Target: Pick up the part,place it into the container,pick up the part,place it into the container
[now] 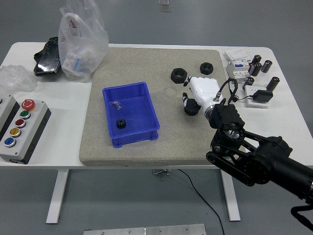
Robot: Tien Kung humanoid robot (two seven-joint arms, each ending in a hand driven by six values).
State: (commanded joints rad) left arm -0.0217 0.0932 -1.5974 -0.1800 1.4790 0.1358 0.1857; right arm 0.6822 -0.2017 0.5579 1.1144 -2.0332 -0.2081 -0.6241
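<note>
Curled over the grey mat with nothing visibly in its grip, the right hand (198, 95) hovers near a black nut (179, 75), one gear (121, 124) already in the blue container (146, 95); closing off-centre could push the nut away.

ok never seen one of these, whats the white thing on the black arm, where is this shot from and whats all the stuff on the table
The picture comes from a camera high on the robot, looking down over a white table. The white thing is the robot's right hand, with five fingers, on a black arm coming in from the right. It hangs over a grey mat, fingers curled downward; whether it holds anything cannot be seen. Its left arm is out of view. On the mat sit a blue bin holding a small black gear, and two black nuts. Around the mat: a button box, a plastic bag and electrical parts.
</note>
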